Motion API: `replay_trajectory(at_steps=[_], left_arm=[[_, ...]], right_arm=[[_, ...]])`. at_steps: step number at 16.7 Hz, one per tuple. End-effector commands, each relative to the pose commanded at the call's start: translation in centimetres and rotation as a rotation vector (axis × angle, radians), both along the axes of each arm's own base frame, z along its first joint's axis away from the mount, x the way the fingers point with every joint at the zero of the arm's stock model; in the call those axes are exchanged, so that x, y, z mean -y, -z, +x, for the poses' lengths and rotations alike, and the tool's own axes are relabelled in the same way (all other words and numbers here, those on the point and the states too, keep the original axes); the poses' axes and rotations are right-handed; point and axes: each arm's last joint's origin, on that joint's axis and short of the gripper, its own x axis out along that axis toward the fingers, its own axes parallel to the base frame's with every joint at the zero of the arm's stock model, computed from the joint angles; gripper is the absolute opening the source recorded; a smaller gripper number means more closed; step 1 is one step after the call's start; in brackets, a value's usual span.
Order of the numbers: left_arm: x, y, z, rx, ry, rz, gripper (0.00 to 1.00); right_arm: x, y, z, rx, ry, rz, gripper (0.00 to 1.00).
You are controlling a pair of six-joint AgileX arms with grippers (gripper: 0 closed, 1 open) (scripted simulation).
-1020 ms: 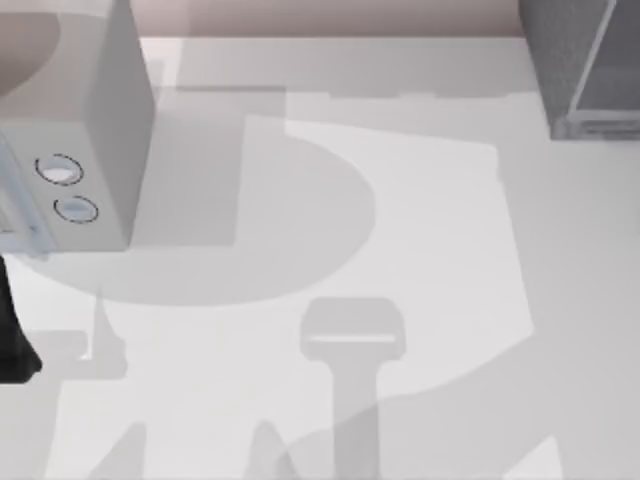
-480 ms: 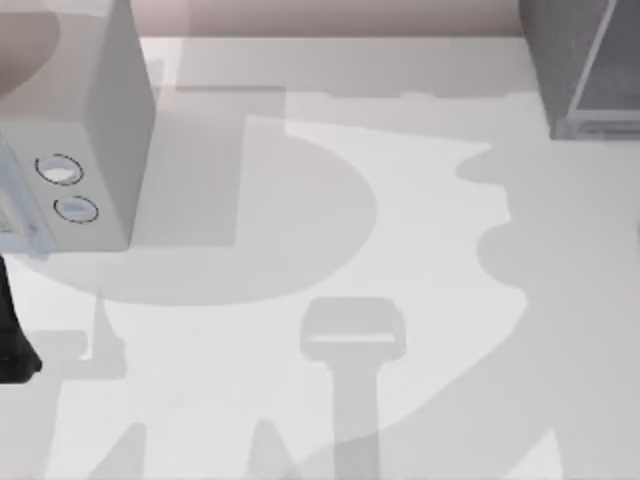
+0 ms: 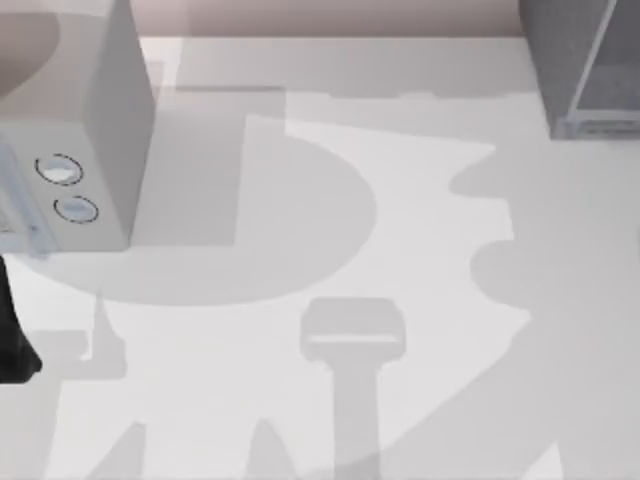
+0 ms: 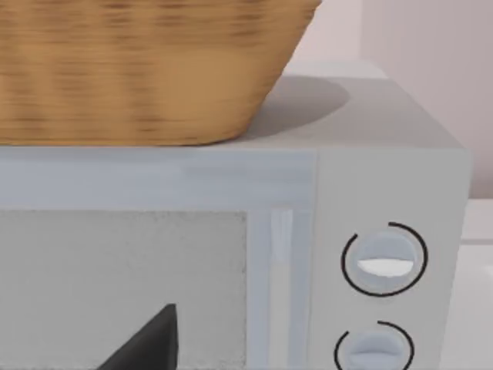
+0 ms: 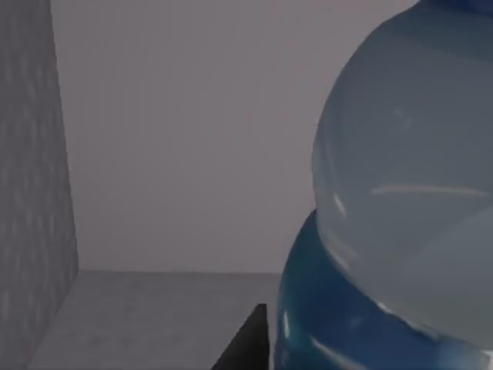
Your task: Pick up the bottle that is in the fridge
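Observation:
The bottle (image 5: 400, 216) looms very close in the right wrist view, its clear rounded body above a blue-green label band. It stands on a grey floor between a speckled grey side wall and a plain back wall, inside the fridge. A dark part of my right gripper (image 5: 245, 339) shows just beside the bottle's label. In the top view the fridge (image 3: 585, 65) is the dark grey cabinet at the far right corner. My left arm (image 3: 12, 330) sits parked at the table's left edge, with a dark piece of its gripper (image 4: 146, 343) facing the pale box's door.
A pale grey box with two round dials (image 3: 75, 130) stands at the back left. A woven basket (image 4: 139, 69) rests on top of it. Arm shadows lie across the white table (image 3: 300, 250).
The shadow over the right side of the table has shifted a little to the left and toward the front. The left arm has stayed where it was.

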Motion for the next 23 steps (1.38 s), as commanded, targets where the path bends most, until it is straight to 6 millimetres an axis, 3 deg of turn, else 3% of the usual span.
replay_trajectory(at_steps=[7,16,20,23], left_arm=[[0.0,0.0,0.0,0.0,0.0,0.0,1.0],[0.0,0.0,0.0,0.0,0.0,0.0,1.0],[0.0,0.0,0.0,0.0,0.0,0.0,1.0],[0.0,0.0,0.0,0.0,0.0,0.0,1.0]], right_arm=[[-0.2,0.6,-7.7,-0.019,0.0,0.005,0.0],[-0.6,0.2,-8.6,-0.018,-0.004,0.006,0.0],[-1.7,-2.0,-10.4,-0.018,-0.004,0.006,0.0],[-3.1,-4.2,-13.0,-0.015,-0.004,0.005,0.0]])
